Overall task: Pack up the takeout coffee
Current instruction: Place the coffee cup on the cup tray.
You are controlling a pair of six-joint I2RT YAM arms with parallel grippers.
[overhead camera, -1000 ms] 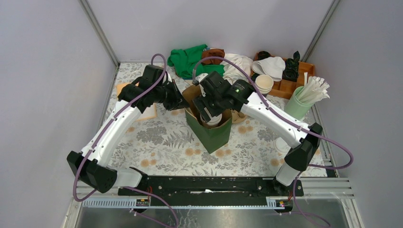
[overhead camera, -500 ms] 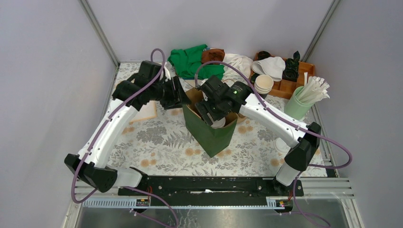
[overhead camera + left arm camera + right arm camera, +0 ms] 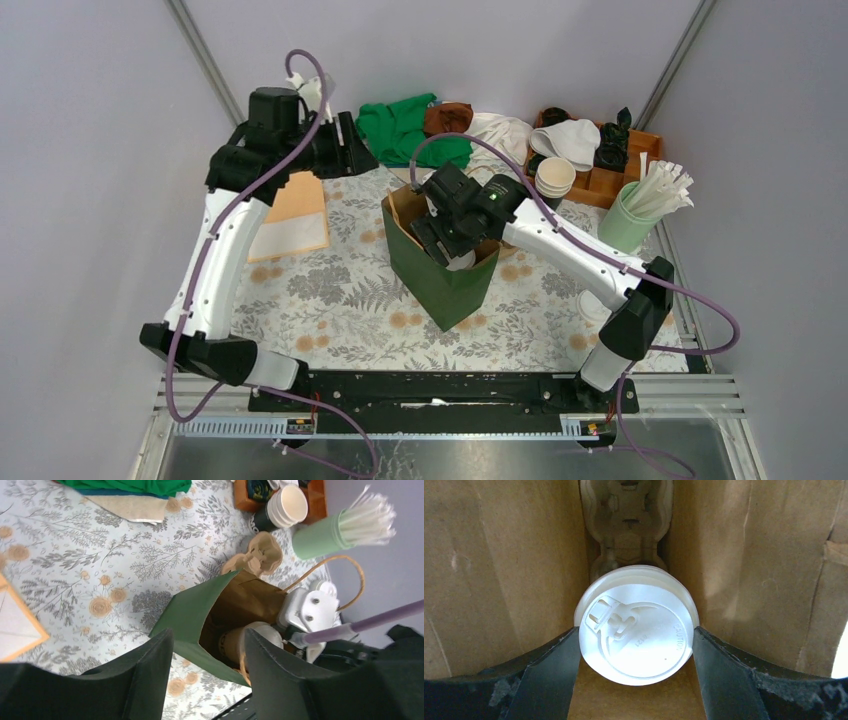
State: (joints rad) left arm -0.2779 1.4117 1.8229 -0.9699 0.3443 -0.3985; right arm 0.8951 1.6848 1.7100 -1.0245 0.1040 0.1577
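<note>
Your right tool [image 3: 635, 630] is clamped on the takeout coffee [image 3: 638, 645], a small white cup of which the wrist view shows only the round white plastic lid. One black finger presses each side of the rim. The lid has a raised sip opening with a curved moulded tab, and the embossed word "CAUTION" runs along its right edge. Smaller lettering nearer the middle is too faint to read. The cup sits inside the green paper bag [image 3: 440, 285], between its brown inner walls, just in front of the pale moulded-pulp cup carrier [image 3: 626, 515] at the far wall.

Your left tool [image 3: 208, 636] is released, jaws apart with nothing between them, held well to the left of the bag near the desk's back corner.

You have one lidded cup, one bag and two carriers. On the floral-patterned desk [image 3: 330, 290] beyond the bag stand one stack of lidless cream paper cups [image 3: 555, 177], perhaps three, and one mint-green tube of white sticks [image 3: 630, 215].
</note>
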